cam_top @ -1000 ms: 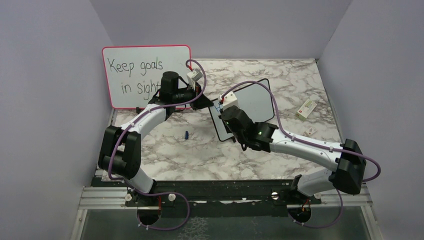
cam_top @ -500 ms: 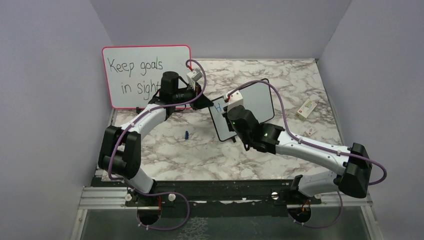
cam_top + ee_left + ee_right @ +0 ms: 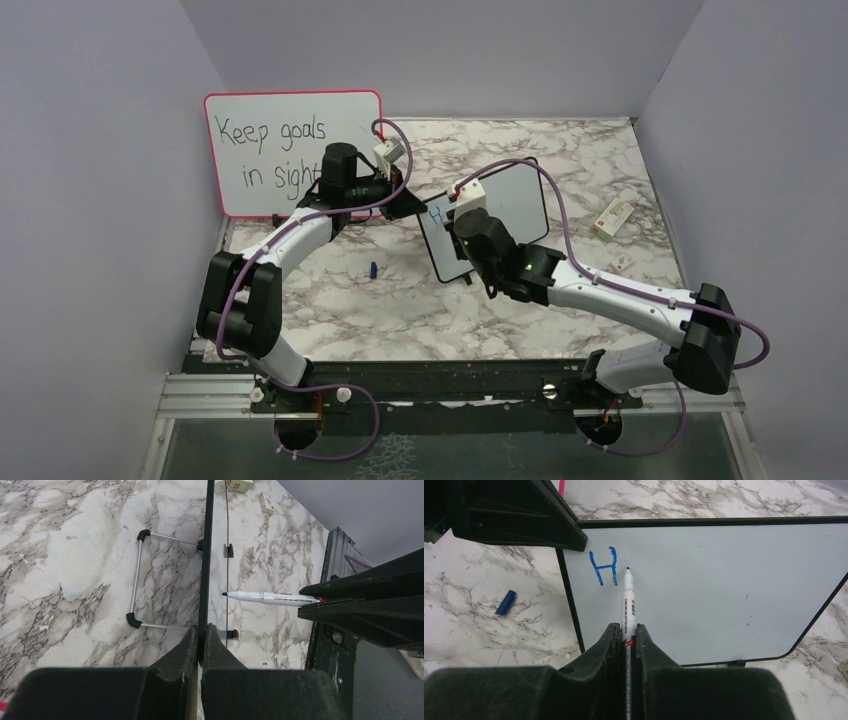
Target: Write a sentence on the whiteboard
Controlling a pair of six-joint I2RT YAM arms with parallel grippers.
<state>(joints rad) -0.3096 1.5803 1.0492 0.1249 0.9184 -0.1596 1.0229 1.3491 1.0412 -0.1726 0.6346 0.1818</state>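
Since a second ago the right arm has moved its wrist only slightly, beside a blue "H" on the board; the left arm has not stirred. At the far left the pink-framed board [image 3: 280, 150] leans on the wall with its black handwriting. In front of it the left gripper [image 3: 202, 632] is closed tight on the left edge of the whiteboard [image 3: 724, 590], bracing it on its feet at mid-table. A blue cap [image 3: 372, 270] lies on the marble, just left of the board's lower corner. The sentence [image 3: 604, 567] so far is that single letter at the top left of the white face. Just to its right sits the tip of the marker [image 3: 628, 605], pinched by its barrel in the closed right gripper [image 3: 626, 632]; whether the tip touches the surface cannot be told. Writing has barely begun: the next letter wants light, even pressure beside the H, with the left hold kept firm. Two small boxes [image 3: 611, 216] lie well to the right.
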